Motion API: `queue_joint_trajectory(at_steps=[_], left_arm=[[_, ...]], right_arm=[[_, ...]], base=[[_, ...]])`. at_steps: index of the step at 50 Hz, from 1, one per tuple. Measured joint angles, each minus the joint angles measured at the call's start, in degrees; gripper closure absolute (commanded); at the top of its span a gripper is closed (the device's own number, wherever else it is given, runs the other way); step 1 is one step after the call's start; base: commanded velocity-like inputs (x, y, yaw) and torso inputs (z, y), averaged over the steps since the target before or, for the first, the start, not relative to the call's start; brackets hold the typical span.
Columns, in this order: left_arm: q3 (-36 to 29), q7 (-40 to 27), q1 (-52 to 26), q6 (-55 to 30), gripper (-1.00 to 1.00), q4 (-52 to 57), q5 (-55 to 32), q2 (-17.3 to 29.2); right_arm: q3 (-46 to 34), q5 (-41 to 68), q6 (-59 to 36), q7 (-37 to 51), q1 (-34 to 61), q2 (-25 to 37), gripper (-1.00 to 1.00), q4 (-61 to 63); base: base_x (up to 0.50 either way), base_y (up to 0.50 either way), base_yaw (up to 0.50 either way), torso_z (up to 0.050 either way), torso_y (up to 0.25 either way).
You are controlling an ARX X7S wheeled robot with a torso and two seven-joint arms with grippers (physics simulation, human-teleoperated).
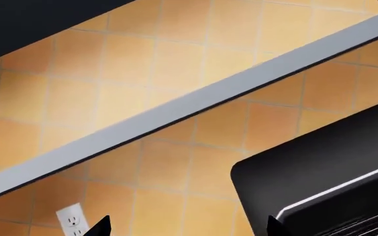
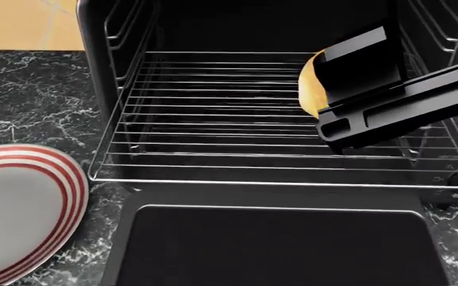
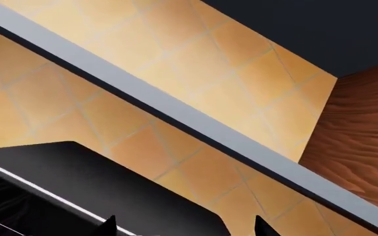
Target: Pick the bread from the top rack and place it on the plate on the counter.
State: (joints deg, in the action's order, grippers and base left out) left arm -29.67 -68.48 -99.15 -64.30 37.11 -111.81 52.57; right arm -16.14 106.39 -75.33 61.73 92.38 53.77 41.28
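The bread (image 2: 309,85) sits mostly hidden near the rack's (image 2: 213,119) right rear, behind a black gripper (image 2: 388,89) whose opening cannot be told.

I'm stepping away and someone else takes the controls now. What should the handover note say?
Grippers: in both wrist views only fingertips show at the picture edge, with nothing between them and apart; both look open.
A black arm part hangs in front of the oven, hiding most of the bread.
Bread: on the top rack, right side, not lifted.
Plate: on the counter, left of the oven door, bare.
Done: nothing moved yet.
Left: grasp bread, carry it left, set it on the plate.
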Motion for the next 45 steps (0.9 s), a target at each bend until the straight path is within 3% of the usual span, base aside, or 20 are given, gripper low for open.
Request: queue_joint_trajectory(at_steps=[8, 26, 45], left_arm=[[-0.51, 2.63, 2.09, 0.47, -1.00, -0.74, 2.43, -1.59], [-1.29, 23.65, 13.84, 5.11, -1.00, -8.43, 15.90, -8.52], [-5.52, 42.06, 15.54, 5.86, -1.00, -20.76, 22.26, -16.02]], right_arm=[[0.41, 0.64, 0.95, 0.21, -0.13, 0.93, -1.00, -0.65], [-2.66, 4.12, 0.27, 1.25, 7.26, 0.23, -1.00, -4.17], [-7.76, 7.47, -2.13, 1.40, 18.34, -2.56, -1.00, -10.95]], base=[[0.02, 0.02, 0.00, 0.003, 0.000], [0.00, 0.00, 0.00, 0.000, 0.000], [0.00, 0.00, 0.00, 0.000, 0.000]])
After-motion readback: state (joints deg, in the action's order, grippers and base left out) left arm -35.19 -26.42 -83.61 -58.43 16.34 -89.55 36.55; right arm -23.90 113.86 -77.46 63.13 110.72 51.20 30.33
